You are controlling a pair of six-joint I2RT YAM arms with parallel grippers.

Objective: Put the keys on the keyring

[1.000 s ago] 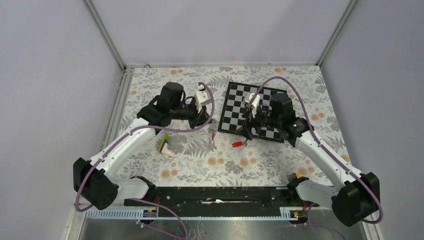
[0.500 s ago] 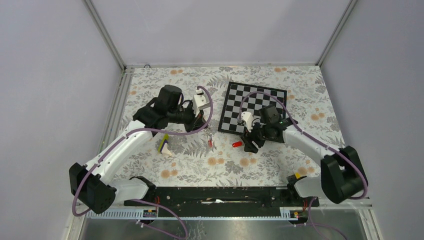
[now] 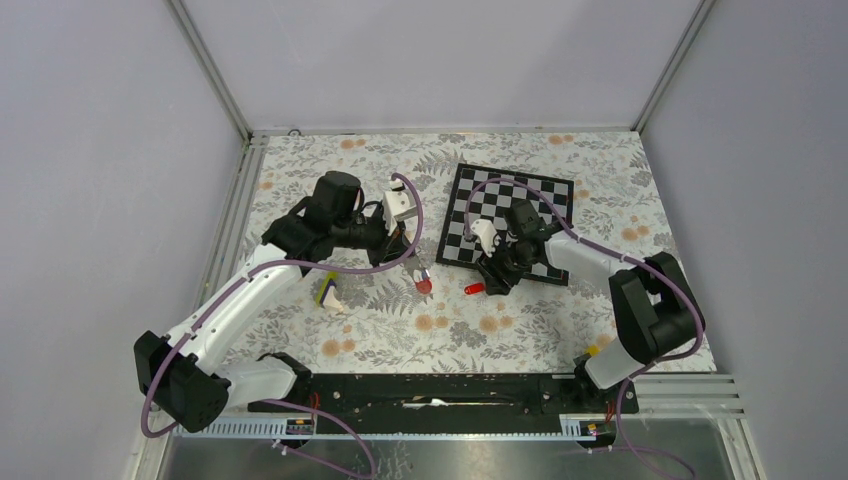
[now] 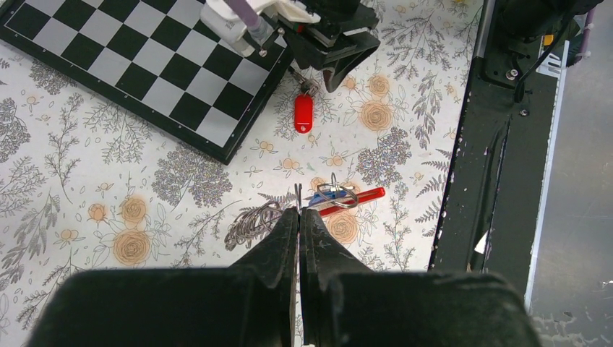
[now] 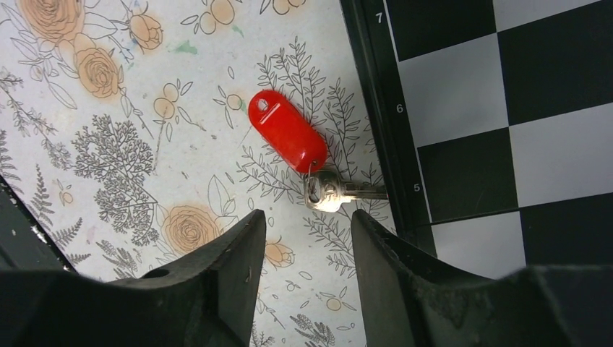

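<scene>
Right wrist, red-tagged key [image 5: 289, 143] just ahead of right pincer [image 5: 305, 217]

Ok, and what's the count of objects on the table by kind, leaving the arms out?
tagged keys: 1 (red-tagged key)
keyring: 0
chessboard: 1
yellow-green and white wedge block: 1
total: 3

chessboard [image 3: 553, 193]: flat on floral cloth [image 3: 600, 160], right-centre | yellow-green-white wedge block [image 3: 328, 292]: left, well apart from board
</scene>
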